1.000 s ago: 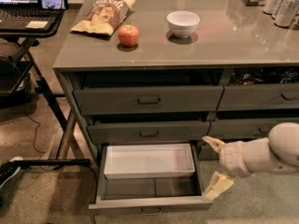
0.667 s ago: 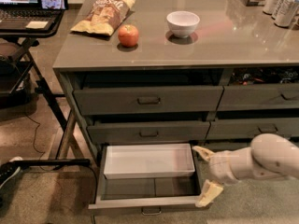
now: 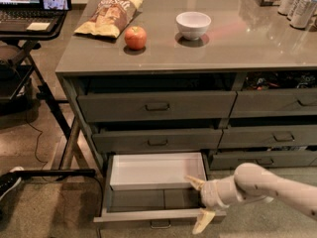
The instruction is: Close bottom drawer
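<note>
The bottom drawer [image 3: 158, 216] of the left stack is pulled out, its grey front near the picture's lower edge with a small metal loop handle [image 3: 159, 225]. A white shallow tray insert [image 3: 156, 169] sits in its rear half. My gripper [image 3: 199, 204] comes in from the right on a white arm, at the drawer's front right corner. Its fingers are spread, one fingertip [image 3: 193, 181] over the drawer's inside by the tray's corner and the other [image 3: 201, 224] in front of the drawer face.
Two like grey drawers [image 3: 157, 106] are shut above it, and another stack [image 3: 277, 135] stands to the right. On the counter are a chip bag [image 3: 109, 15], an apple [image 3: 135, 37], a white bowl [image 3: 193, 24] and cans [image 3: 299, 4]. A laptop stand [image 3: 29, 29] stands at left.
My arm has moved left, bringing the gripper from beside the drawer's right end to straddle its front right corner. The drawer has stayed open at the same place.
</note>
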You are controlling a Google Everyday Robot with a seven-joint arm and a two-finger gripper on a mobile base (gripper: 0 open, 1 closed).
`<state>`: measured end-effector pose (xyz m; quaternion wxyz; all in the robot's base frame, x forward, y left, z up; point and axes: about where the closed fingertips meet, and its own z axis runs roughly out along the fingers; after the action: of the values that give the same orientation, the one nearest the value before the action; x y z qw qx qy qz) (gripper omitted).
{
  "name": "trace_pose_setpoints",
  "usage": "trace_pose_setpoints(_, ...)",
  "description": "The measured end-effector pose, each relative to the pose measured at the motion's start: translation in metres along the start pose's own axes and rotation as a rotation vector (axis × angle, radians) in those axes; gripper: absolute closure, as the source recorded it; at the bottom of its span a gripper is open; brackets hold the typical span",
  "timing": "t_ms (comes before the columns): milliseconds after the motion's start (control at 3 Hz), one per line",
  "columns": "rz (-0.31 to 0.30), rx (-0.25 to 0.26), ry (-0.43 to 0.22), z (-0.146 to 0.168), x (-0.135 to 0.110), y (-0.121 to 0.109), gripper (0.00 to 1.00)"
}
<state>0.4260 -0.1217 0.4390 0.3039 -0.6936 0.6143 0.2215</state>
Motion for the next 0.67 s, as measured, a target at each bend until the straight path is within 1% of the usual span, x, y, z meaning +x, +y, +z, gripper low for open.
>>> trace_pose_setpoints(333,0.016,-0.025,-0.027,0.0177,0.0052,0.0132,0.0)
trace_pose_setpoints(667,0.016,-0.025,-0.027,0.0177,0.0052,0.0132,0.0)
